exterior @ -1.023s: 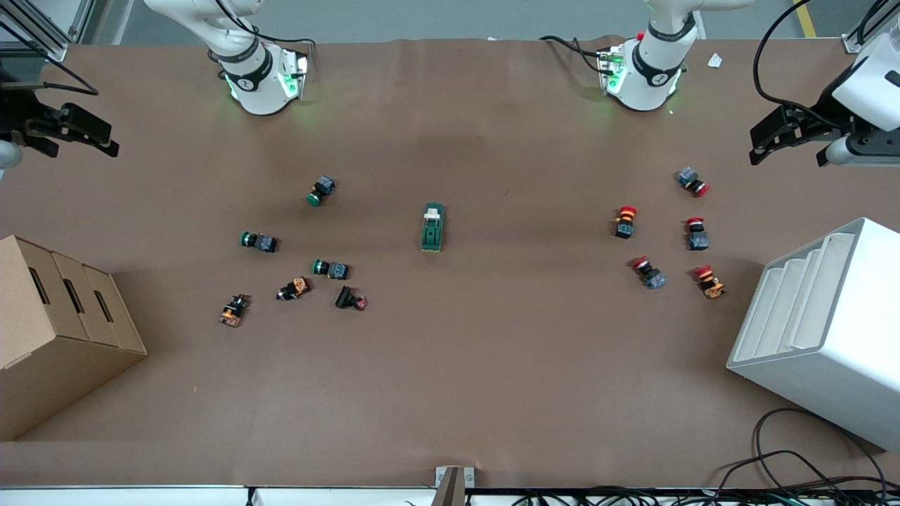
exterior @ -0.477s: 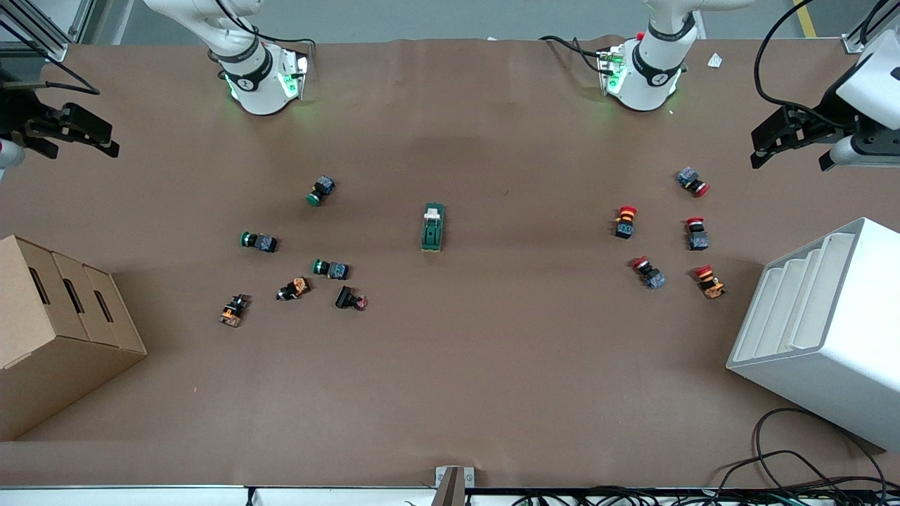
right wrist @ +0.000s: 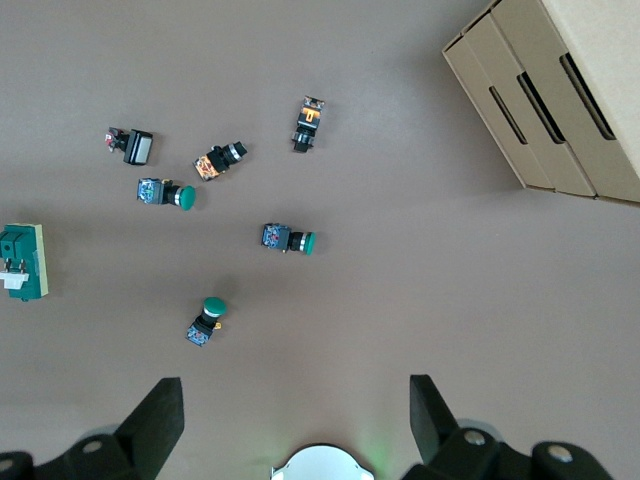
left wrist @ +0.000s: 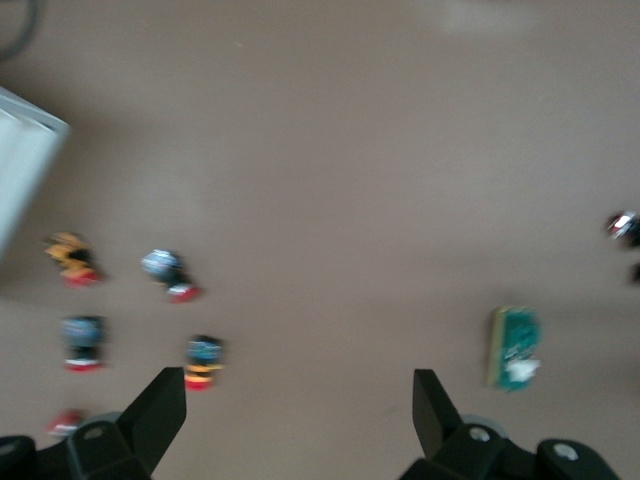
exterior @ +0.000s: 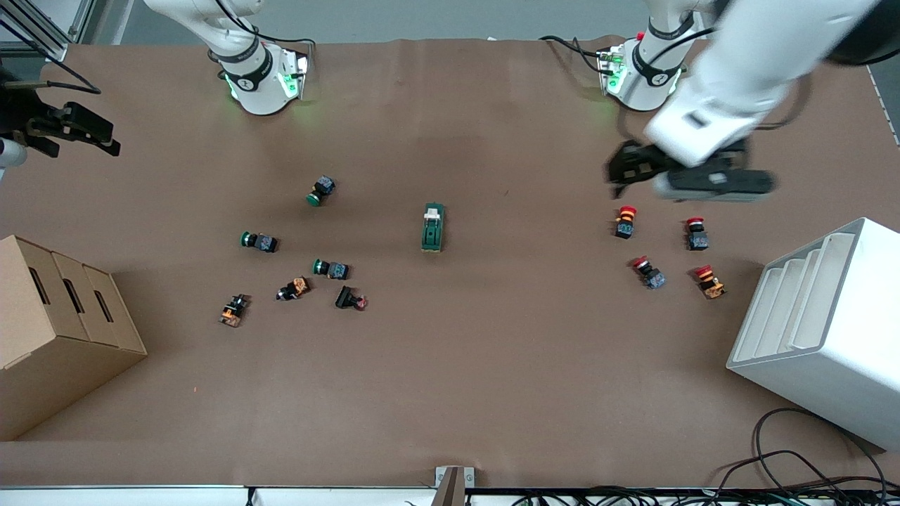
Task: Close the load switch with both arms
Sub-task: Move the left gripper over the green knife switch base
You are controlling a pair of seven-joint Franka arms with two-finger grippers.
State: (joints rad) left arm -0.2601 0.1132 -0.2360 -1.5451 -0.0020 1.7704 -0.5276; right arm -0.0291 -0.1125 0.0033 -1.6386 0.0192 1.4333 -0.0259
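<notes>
The load switch (exterior: 433, 227) is a dark green block with a white lever at one end. It lies flat in the middle of the table and also shows in the left wrist view (left wrist: 515, 345) and the right wrist view (right wrist: 22, 262). My left gripper (exterior: 616, 172) is open and empty in the air, over the table beside the red pushbuttons (exterior: 625, 220), apart from the switch; its fingers (left wrist: 160, 408) stand wide. My right gripper (exterior: 105, 140) is open and empty, up at the right arm's end of the table, where it waits; its fingers (right wrist: 160, 412) also stand wide.
Several red-capped pushbuttons (exterior: 697, 234) lie toward the left arm's end, and green and orange ones (exterior: 330, 268) toward the right arm's end. A cardboard box (exterior: 56, 330) stands at the right arm's end and a white stepped rack (exterior: 823, 330) at the left arm's end.
My left arm has swung in from the table's end toward the middle and now hangs over the red pushbuttons, hiding one of them. The right arm and the load switch have not moved.
</notes>
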